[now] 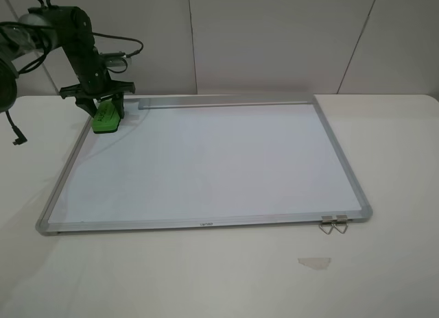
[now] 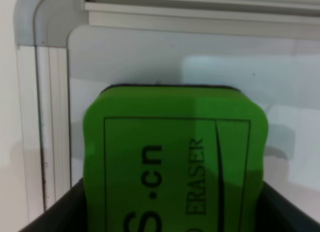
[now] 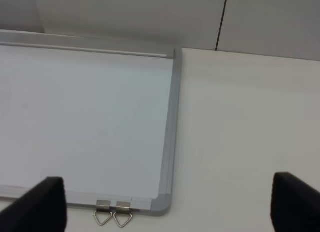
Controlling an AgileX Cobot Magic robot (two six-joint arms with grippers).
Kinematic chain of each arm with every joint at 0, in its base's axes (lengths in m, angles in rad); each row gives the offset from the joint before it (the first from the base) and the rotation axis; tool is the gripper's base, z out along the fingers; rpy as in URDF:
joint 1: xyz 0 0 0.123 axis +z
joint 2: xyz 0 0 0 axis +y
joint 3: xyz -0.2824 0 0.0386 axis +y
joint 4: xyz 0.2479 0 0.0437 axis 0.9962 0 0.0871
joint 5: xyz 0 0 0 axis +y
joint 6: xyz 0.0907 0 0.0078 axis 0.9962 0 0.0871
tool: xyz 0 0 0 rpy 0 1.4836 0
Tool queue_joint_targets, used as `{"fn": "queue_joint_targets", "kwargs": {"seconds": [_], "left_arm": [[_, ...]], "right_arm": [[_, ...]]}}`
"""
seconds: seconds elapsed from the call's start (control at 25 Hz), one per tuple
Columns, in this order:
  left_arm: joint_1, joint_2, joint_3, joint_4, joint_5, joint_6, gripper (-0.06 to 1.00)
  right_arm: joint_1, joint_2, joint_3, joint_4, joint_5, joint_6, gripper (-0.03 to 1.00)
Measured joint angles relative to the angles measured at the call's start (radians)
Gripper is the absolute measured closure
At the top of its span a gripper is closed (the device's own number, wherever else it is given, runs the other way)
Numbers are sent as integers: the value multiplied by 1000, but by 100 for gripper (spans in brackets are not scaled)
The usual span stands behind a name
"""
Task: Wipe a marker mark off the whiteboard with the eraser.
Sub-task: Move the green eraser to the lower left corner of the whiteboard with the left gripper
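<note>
Here's the left gripper (image 1: 106, 107) at the far left corner of the whiteboard (image 1: 206, 167), and it's pinching the eraser (image 1: 108, 119), bright green, one dark finger clamped on each side. From the left wrist view the eraser (image 2: 175, 162) fills the frame, the word "ERASER" readable on top, its dark underside showing as a thin line at the leading edge, which seems to rest on the white surface. It's just inside the rounded corner of the frame and just short of the tray strip (image 1: 226, 103) that runs along the far edge. Over on the right, the right gripper (image 3: 170, 204) is held back from the near right corner of the board, its two black fingertips spread wide apart with nothing between them. By that corner, a pair of metal hanging clips (image 3: 113, 213) stick out from the near edge of the frame. On the white table (image 1: 391, 140), near the clips, lies a small pale scrap (image 1: 314, 262).
</note>
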Motion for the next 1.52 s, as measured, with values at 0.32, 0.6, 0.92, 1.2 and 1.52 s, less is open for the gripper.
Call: {"fn": "queue_joint_targets", "kwargs": {"seconds": [0.32, 0.6, 0.92, 1.2, 1.52], "left_arm": [[6, -59, 37, -8, 0, 2, 35], [11, -294, 164, -24, 0, 9, 35], [11, -548, 482, -24, -1, 44, 35], [11, -792, 874, -8, -84, 23, 35], [11, -993, 1372, -8, -419, -127, 35]], "right_arm": [[0, 0, 0, 0, 0, 0, 15], [0, 0, 0, 0, 0, 0, 15], [0, 0, 0, 0, 0, 0, 15], [0, 0, 0, 0, 0, 0, 15], [0, 0, 0, 0, 0, 0, 15]]}}
